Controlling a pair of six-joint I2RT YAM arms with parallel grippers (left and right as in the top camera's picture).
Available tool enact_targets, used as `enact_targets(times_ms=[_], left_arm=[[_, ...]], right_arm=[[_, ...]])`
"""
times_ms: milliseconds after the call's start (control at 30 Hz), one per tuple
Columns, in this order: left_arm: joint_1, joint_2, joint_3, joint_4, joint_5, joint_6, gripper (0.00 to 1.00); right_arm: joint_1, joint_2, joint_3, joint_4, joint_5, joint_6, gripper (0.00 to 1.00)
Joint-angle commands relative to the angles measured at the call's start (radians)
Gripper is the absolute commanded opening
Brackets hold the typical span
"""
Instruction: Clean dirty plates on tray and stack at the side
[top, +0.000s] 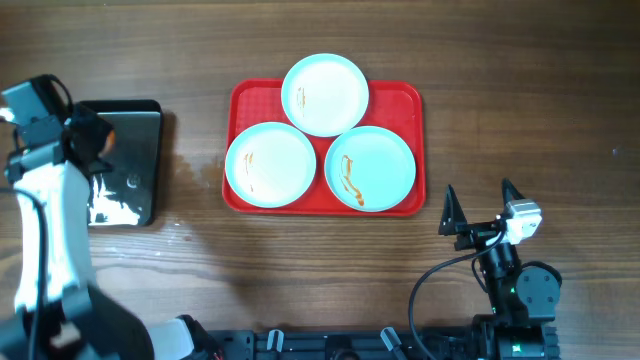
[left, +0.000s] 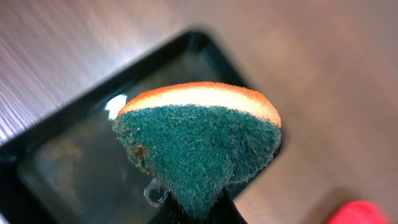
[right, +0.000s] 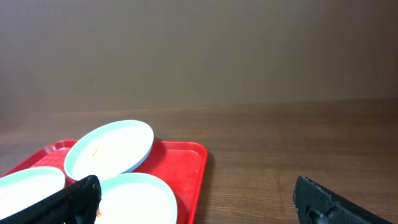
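Now the left gripper (left: 198, 213) is clamped tight on a sponge (left: 199, 146) with a green scouring face and an orange-yellow foam back. It holds the sponge over the glossy black rectangular tray (top: 140, 170) at the left of the brown wooden table (top: 530, 90). At mid-table the large flat red plastic tray (top: 403, 98) carries all three round pale blue-white plates. The far plate (top: 325, 95) is faintly marked, the near-left plate (top: 270, 165) thinly streaked, and the near-right plate (top: 370, 168) has the heaviest orange-brown smear. The right gripper (top: 478, 187) sits near the red tray's near-right corner, apart from it, with its jaws spread wide and nothing between them.
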Motion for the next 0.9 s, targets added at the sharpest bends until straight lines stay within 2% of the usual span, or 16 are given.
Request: enact_targets(times_ms=[0,300,567,733,800,867], left_arm=[[-0.003,0.119,-0.038,-0.019,-0.015,0.160,0.04],[-0.003,-0.066,0.019,0.020,0.004,0.180,0.04],[-0.002,0.077,-0.097,0.016,0.016,0.182,0.04],[-0.002,-0.022,-0.039,0.000,0.020,0.182,0.04],[-0.004,-0.094,-0.018,0.002,0.073,0.175,0.04],[-0.006,-0.166,-0.016,0.011,0.192,0.130,0.04]], right_arm=[[-0.006,-0.005,-0.002,0.005,-0.001,0.011,1.00],[-0.006,-0.005,-0.002,0.005,-0.001,0.011,1.00],[-0.006,-0.005,-0.002,0.005,-0.001,0.011,1.00],[-0.006,-0.005,-0.002,0.005,-0.001,0.011,1.00],[-0.006,-0.005,-0.002,0.005,-0.001,0.011,1.00],[-0.006,-0.005,-0.002,0.005,-0.001,0.011,1.00]])
